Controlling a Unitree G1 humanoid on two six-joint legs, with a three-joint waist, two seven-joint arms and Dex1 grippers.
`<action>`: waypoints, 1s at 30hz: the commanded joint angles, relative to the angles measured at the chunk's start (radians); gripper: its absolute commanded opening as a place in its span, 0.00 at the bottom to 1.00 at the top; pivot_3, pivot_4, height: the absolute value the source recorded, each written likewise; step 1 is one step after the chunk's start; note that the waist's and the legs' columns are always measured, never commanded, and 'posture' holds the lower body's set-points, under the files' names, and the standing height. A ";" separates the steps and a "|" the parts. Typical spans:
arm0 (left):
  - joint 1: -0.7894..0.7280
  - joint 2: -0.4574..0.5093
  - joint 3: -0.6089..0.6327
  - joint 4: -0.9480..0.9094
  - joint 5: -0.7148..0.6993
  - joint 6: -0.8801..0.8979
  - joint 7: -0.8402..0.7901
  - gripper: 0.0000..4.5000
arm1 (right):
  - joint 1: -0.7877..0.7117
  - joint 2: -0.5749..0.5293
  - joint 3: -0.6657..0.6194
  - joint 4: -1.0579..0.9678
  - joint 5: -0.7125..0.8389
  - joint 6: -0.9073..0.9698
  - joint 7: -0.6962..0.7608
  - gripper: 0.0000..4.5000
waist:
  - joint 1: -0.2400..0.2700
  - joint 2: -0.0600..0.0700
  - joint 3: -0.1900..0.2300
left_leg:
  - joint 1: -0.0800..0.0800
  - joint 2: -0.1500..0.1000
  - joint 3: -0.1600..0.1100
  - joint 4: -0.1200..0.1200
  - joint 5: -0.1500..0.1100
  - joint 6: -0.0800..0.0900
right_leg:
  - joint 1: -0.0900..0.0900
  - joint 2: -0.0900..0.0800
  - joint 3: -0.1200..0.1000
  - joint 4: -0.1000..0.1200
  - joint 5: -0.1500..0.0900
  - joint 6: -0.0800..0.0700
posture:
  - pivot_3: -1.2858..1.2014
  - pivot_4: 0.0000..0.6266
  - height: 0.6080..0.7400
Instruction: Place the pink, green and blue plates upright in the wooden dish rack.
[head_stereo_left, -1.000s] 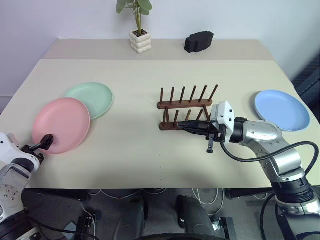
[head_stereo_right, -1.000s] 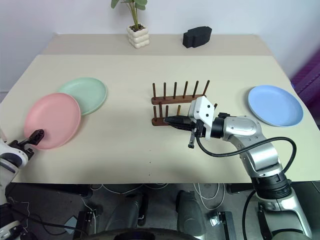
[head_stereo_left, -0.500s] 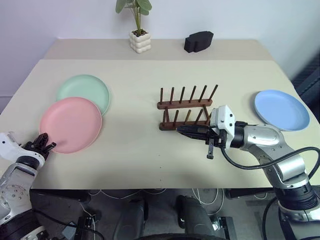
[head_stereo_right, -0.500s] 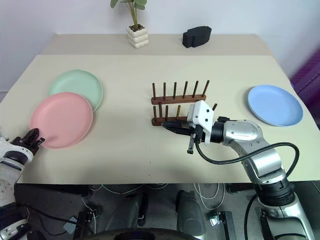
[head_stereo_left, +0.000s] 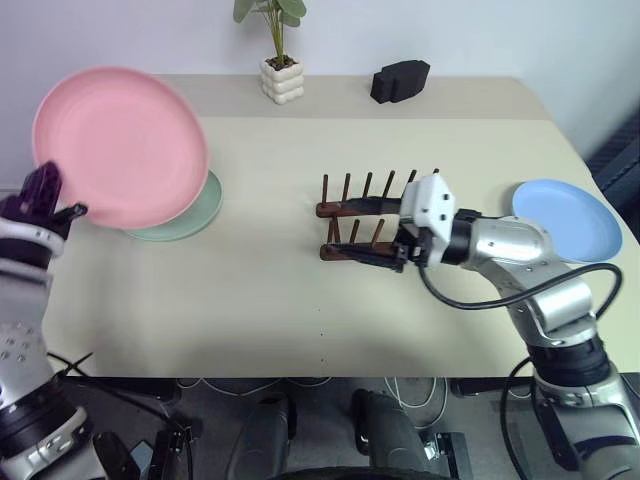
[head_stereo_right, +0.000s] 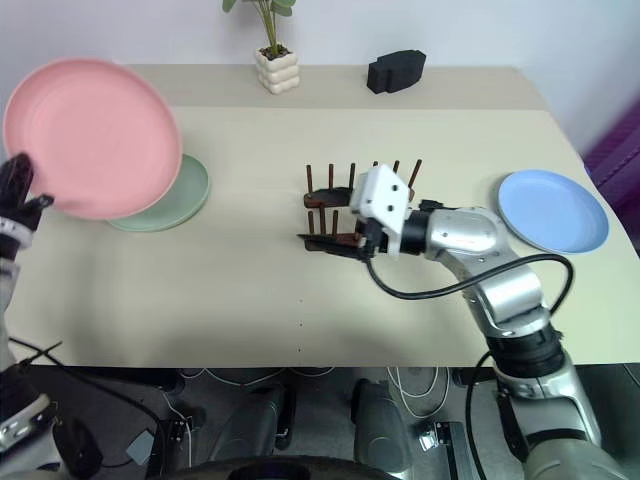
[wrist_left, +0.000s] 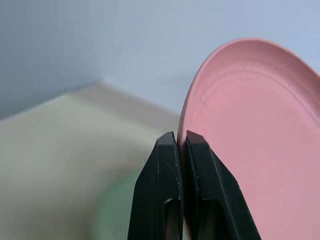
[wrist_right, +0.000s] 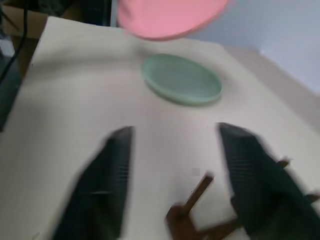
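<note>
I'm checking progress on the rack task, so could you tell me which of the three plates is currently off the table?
The pink plate: the left gripper pinches its rim and holds it up, while the green plate and blue plate lie flat on the table.

Beige table (head_stereo_left: 250, 290) — bearing green plate (head_stereo_left: 195, 213), blue plate (head_stereo_left: 566, 220), wooden dish rack (head_stereo_left: 362, 208), potted plant (head_stereo_left: 279, 70).

My left gripper (head_stereo_left: 45, 195) pinches the pink plate (head_stereo_left: 120, 145) by its lower edge, holding it raised over the green plate (head_stereo_left: 190, 215). My right gripper (head_stereo_left: 375, 232) straddles the wooden dish rack (head_stereo_left: 365, 210), fingers spread, well to the left of the blue plate (head_stereo_left: 565, 220).
</note>
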 joint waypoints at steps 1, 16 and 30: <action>-0.076 0.032 -0.132 -0.069 0.063 -0.003 0.023 0.00 | -0.076 0.026 0.066 0.036 -0.160 -0.146 -0.054 0.99 | -0.002 0.000 0.000 | -0.002 0.000 0.000 0.000 0.000 -0.001 | -0.002 0.000 0.000 0.001 0.001 0.002 | 0.52 0.24 0.97; -0.329 -0.087 -0.468 -0.147 0.169 0.050 0.087 0.00 | -0.233 0.157 0.259 0.322 -0.667 -0.538 -0.298 0.99 | -0.006 -0.001 0.000 | -0.006 -0.001 0.001 -0.001 0.003 -0.004 | -0.010 0.001 0.000 0.005 0.003 0.004 | 0.52 0.24 0.97; -0.304 -0.147 -0.463 -0.177 0.136 0.094 0.076 0.00 | -0.252 0.173 0.244 0.416 -0.813 -0.587 -0.395 0.01 | -0.007 -0.001 0.000 | -0.006 -0.001 0.001 0.000 0.003 -0.004 | -0.010 0.002 0.000 0.008 0.003 0.004 | 0.52 0.24 0.97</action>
